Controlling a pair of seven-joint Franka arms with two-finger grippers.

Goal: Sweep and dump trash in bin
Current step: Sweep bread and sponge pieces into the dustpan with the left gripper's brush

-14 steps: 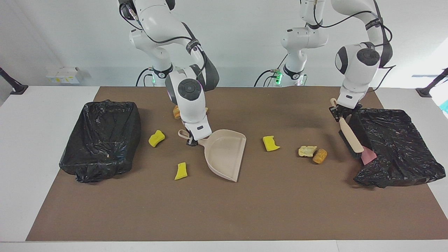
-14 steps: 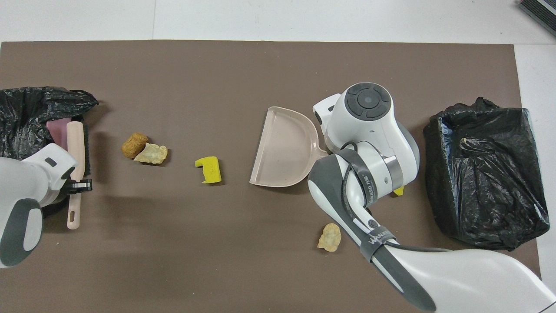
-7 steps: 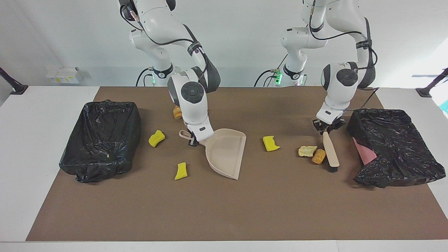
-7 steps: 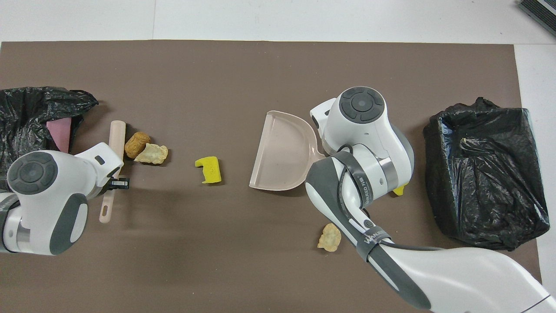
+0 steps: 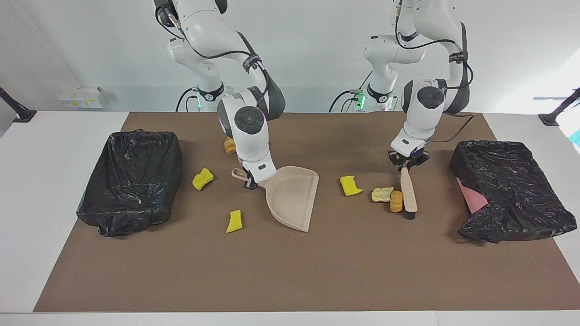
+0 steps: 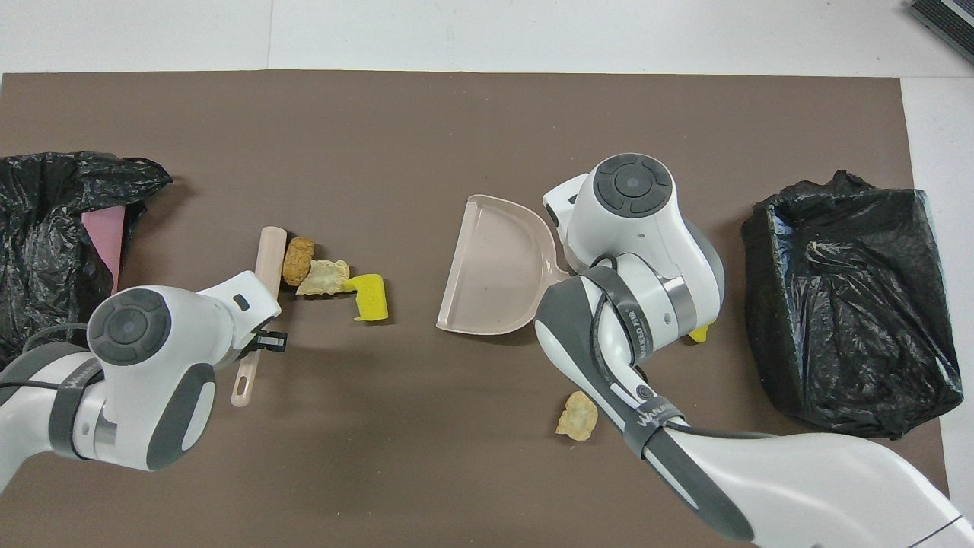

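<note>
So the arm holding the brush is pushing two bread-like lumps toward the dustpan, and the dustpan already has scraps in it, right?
Not quite. The dustpan is empty, as the overhead view shows. The rest holds: the left end effector holds the brush against two bread-like lumps, pushing toward the dustpan.

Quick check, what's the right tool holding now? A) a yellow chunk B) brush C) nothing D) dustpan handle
D: the right tool is shut on the beige dustpan at its handle; the brush is in the left tool, pushing two bread-like lumps.
</note>
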